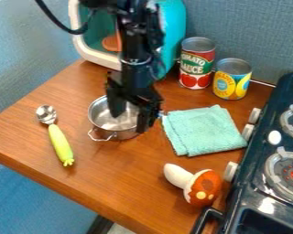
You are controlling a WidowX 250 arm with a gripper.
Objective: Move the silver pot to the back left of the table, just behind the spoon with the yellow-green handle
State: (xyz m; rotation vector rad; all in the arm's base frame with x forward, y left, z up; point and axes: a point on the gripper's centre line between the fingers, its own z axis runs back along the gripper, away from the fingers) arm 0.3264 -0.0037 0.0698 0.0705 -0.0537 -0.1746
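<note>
Wooden tabletop (pixel 118 173) bears the metal pot (pixel 100 114), unlifted; my gripper (pixel 130 120) hangs there, fingers spread, its grasp seemingly still to make

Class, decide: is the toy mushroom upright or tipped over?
Tipped: the toy mushroom lies on its side, white stem pointing away from the stove.

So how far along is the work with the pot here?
Nothing looks finished: the metal pot stands on the table. In hand: the gripper is down at the pot, its fingers apart. Left, probably, is the handling itself, since the pot shows no clear grip or lift.
</note>
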